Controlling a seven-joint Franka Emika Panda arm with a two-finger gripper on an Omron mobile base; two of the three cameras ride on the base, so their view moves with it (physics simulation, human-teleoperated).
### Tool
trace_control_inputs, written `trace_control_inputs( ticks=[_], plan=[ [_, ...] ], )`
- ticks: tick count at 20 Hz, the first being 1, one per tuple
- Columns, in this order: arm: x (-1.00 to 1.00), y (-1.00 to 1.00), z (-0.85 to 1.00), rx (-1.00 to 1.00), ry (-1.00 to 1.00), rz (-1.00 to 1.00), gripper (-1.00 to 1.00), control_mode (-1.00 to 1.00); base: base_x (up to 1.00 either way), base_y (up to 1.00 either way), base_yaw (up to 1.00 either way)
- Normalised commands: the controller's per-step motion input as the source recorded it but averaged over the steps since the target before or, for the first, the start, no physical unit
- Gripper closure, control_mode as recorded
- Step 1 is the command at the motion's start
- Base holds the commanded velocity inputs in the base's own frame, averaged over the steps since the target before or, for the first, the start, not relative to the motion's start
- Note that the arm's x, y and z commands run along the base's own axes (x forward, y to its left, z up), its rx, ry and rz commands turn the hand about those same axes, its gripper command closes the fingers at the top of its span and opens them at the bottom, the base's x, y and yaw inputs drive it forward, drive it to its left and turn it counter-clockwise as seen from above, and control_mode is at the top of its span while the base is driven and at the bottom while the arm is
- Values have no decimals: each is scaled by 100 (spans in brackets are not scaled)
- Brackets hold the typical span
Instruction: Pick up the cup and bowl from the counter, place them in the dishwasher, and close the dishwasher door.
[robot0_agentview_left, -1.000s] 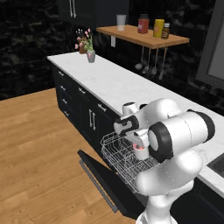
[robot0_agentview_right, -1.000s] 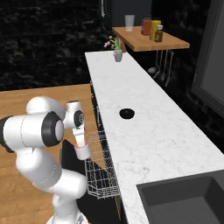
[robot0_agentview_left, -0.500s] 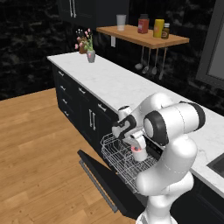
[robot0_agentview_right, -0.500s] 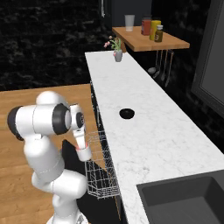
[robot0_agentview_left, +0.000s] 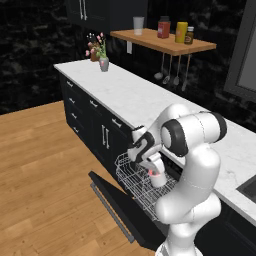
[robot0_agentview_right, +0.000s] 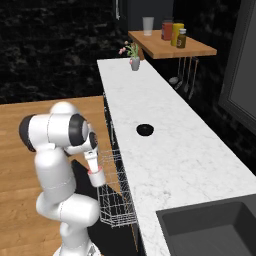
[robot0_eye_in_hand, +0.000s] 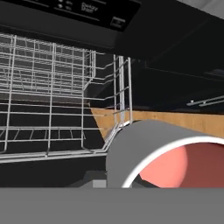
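Gripper (robot0_agentview_left: 154, 171) clamped shut on the cup (robot0_agentview_left: 157, 178), hanging over the pulled-out wire rack (robot0_agentview_left: 137, 186); rack sits directly below, so next move is prob. straight down. Bowl (robot0_agentview_right: 144, 129) far off on counter (robot0_agentview_right: 165, 150), untouched.

You see a glossy white arm (robot0_agentview_left: 192, 150) built of rounded, bulbous link shells, separated by dark grey ring joints. Your wrist housing (robot0_agentview_left: 141, 146) is white with black panels. No cables or markings are legible.
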Motion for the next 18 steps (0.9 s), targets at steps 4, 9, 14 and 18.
trace_control_inputs(
  ticks=[4, 9, 14, 18],
  plan=[
    [17, 0, -25, -1, 3, 0, 100, -100, 0, 0, 0],
    [21, -3, -16, -1, 3, -1, 100, -100, 0, 0, 0],
    [21, -1, -14, 0, 4, -2, 100, -100, 0, 0, 0],
    [22, -4, -16, -1, 5, -2, 100, -100, 0, 0, 0]
  ],
)
